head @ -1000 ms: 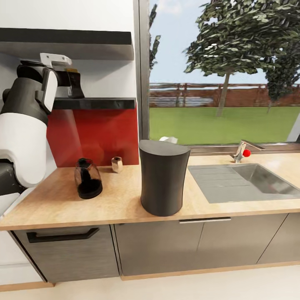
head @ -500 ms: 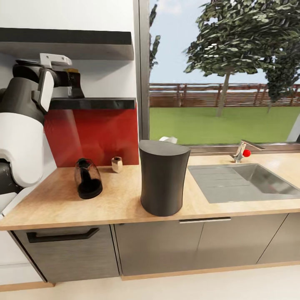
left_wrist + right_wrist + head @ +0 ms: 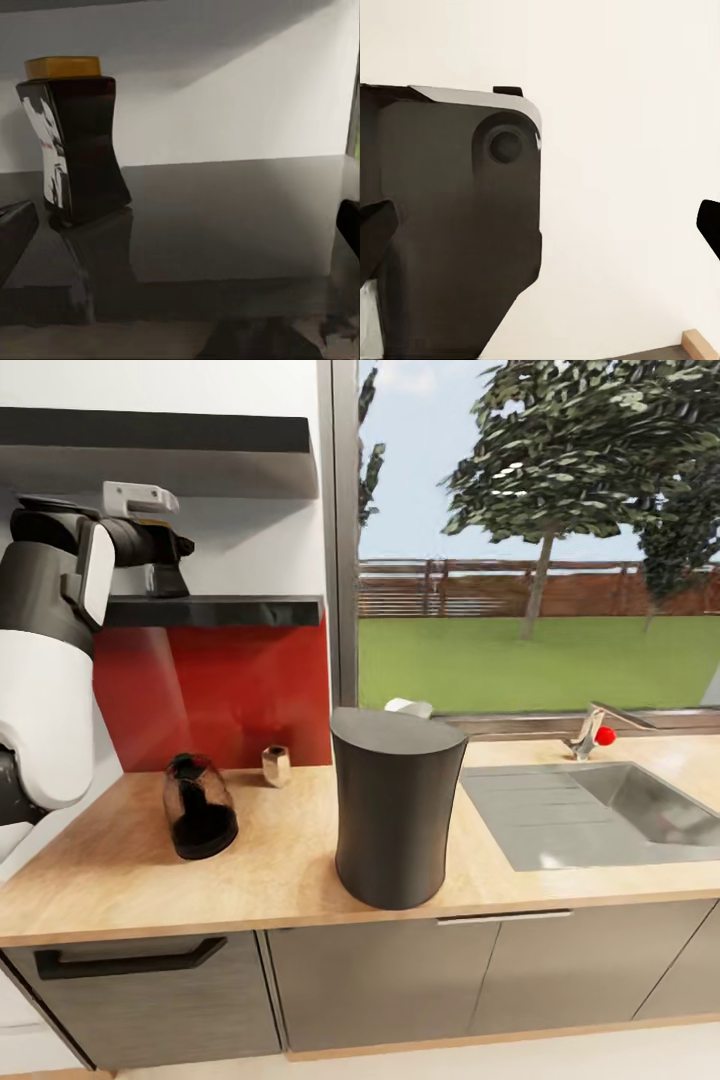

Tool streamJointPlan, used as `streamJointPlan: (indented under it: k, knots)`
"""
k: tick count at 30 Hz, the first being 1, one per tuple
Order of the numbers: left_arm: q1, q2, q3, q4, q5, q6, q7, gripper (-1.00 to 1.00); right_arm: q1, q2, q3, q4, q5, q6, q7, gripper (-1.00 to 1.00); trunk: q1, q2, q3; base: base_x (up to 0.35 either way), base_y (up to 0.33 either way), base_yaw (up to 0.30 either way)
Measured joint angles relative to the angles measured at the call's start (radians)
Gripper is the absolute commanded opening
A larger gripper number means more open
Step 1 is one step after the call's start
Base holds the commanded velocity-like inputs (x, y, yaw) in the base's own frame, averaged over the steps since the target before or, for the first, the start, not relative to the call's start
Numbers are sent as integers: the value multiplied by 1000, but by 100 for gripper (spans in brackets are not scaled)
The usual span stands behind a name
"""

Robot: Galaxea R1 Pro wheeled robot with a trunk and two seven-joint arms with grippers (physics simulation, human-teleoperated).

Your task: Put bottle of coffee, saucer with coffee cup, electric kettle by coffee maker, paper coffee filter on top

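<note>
The bottle of coffee (image 3: 75, 146), a dark brown jar with a yellow-orange cap and white label, stands on the thin dark kitchen shelf (image 3: 240, 609). My left gripper (image 3: 180, 225) is raised to shelf height and open, its fingers apart from the jar, which stands ahead near one finger (image 3: 15, 225). In the head view the left gripper (image 3: 178, 548) hovers over the shelf by the jar (image 3: 166, 582). The coffee maker (image 3: 395, 810) stands on the countertop (image 3: 280, 870), and the electric kettle (image 3: 200, 808) is to its left. My right gripper (image 3: 540, 232) is open and holds nothing.
A small tan object (image 3: 275, 765) sits by the red backsplash. Something white (image 3: 410, 707) peeks out behind the coffee maker. A sink (image 3: 600, 815) with a tap (image 3: 592, 732) lies at the right. A thicker dark slab (image 3: 160, 450) hangs above the shelf.
The whole head view has shifted, so the camera moved closer to the counter. The left gripper stays at the shelf by the jar, whose yellow cap is now covered by the wrist.
</note>
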Motion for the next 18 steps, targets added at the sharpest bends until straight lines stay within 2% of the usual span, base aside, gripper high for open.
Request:
streamJointPlan:
  k: [2,6,10,18]
  knots:
    - [0,4,0,-8,0,-1,0,100,11,0,-1,0,0,0,60,100,0,0,0,330,0,0]
    - [0,7,-2,-12,0,-1,0,100,18,-2,-2,0,1,-1,131,100,0,0,0,318,0,0]
    - [0,8,-1,-13,0,-1,0,100,20,-9,-3,0,0,0,145,100,0,0,0,152,0,0]
    - [0,9,0,-15,0,-1,0,100,21,-13,-2,0,1,1,151,100,1,0,0,22,0,-3]
